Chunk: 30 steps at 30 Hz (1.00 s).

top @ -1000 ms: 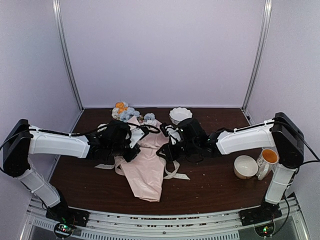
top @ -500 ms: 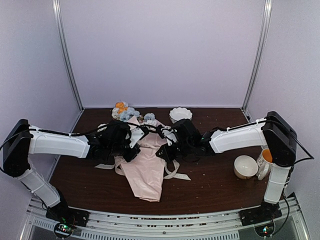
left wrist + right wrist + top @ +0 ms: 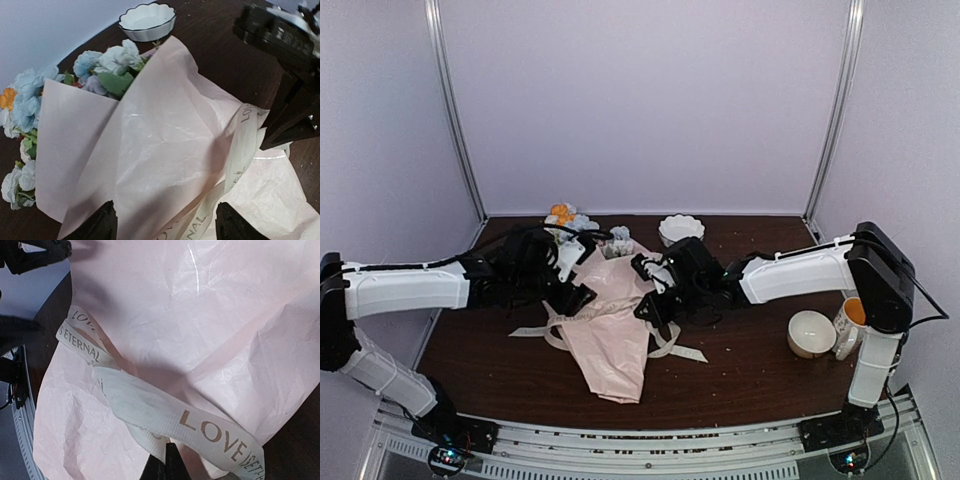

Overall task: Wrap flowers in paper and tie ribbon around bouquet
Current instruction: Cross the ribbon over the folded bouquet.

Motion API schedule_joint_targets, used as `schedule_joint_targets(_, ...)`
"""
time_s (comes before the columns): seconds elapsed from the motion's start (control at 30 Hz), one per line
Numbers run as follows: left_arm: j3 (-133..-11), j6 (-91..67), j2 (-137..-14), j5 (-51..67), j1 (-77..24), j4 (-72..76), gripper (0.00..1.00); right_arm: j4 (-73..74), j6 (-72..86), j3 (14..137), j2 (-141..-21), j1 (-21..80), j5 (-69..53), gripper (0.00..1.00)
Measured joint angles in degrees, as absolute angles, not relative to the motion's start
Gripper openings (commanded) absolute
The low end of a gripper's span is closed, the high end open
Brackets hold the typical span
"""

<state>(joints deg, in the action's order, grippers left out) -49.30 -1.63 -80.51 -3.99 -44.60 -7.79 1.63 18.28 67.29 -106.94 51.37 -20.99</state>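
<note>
Tying step: right gripper (image 3: 166,461) pinched shut on ribbon (image 3: 150,412), left gripper (image 3: 167,212) spread wide above paper (image 3: 165,135); pull taut slowly, level, lest thin paper tear.

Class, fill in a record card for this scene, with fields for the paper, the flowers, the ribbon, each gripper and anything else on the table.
Paper: pale pink paper wrapped as a cone around the flowers
Flowers: blue, white and orange flowers poking out of the cone's far end
Ribbon: cream ribbon printed LOVE, lying loose across the paper
Left gripper: fingers open over the paper, holding nothing
Right gripper: fingers shut on the ribbon
Other items: scalloped bowl; round bowl; mug
</note>
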Motion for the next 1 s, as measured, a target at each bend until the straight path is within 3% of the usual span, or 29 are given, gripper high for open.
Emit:
schedule_joint_targets(0.1, -49.1, -6.2, -76.1, -2.7, -41.1, -10.7, 0.68, 2.5, 17.9, 67.5, -106.9, 51.3, -21.8, 0.0)
schedule_joint_targets(0.2, -47.5, -11.3, -71.9, -3.6, -38.0, -14.0, 0.53, 3.4, 17.6, 68.0, -106.9, 51.1, -22.6, 0.0)
schedule_joint_targets(0.33, -42.8, -17.9, -69.6, -4.7, -32.4, -17.3, 0.46, 3.6, 17.1, 68.3, -106.9, 51.0, -23.8, 0.0)
schedule_joint_targets(0.5, -37.4, -22.0, -73.2, -6.4, -28.4, -21.1, 0.47, 3.8, 16.7, 68.4, -106.9, 51.0, -24.8, 0.0)
schedule_joint_targets(0.8, -33.2, -22.0, -76.3, -2.0, -30.2, -16.1, 0.63, 4.1, 16.7, 68.4, -106.9, 51.0, -25.8, 0.0)
schedule_joint_targets(1.0, -34.0, -20.4, -78.6, -2.7, -33.5, -14.1, 0.6, 4.1, 16.7, 68.4, -106.6, 51.0, -26.0, 0.0)
